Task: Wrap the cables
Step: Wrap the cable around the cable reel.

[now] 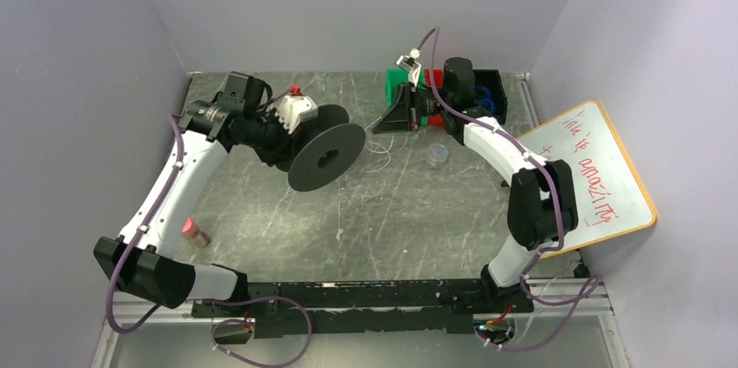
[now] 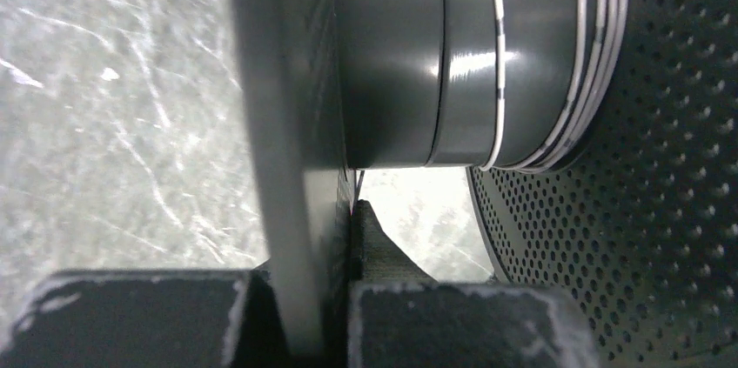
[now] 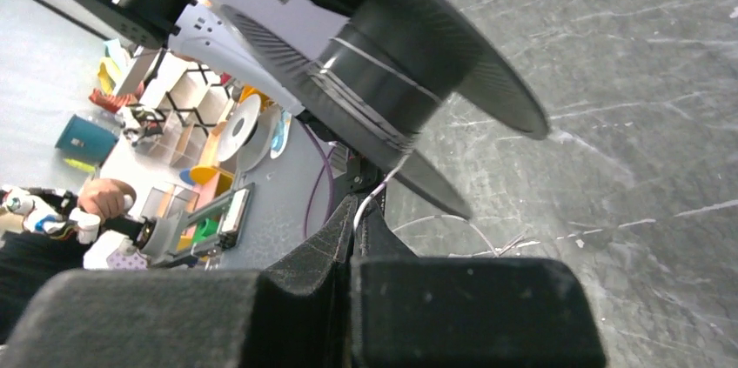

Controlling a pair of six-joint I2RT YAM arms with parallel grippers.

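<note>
A big black spool [image 1: 326, 157] hangs above the table, and my left gripper [image 1: 294, 152] is shut on the rim of one of its flanges. In the left wrist view that flange [image 2: 280, 211] stands edge-on between the fingers [image 2: 383, 250] of the left gripper [image 2: 322, 242]. A few turns of the cables [image 2: 497, 55], thin whitish wire, lie on the hub. My right gripper [image 1: 378, 126] sits just right of the spool, shut on the wire. In the right wrist view the wire [image 3: 376, 196] runs from the right gripper [image 3: 355, 211] up to the spool [image 3: 392, 63]. Loose loops [image 1: 379, 156] trail on the table.
A small clear jar [image 1: 438, 155] stands right of the loose wire. A pink-capped vial [image 1: 196, 231] lies near the left arm. Green [image 1: 399, 85] and dark [image 1: 492, 90] bins sit at the back. A whiteboard [image 1: 587, 177] leans at the right wall.
</note>
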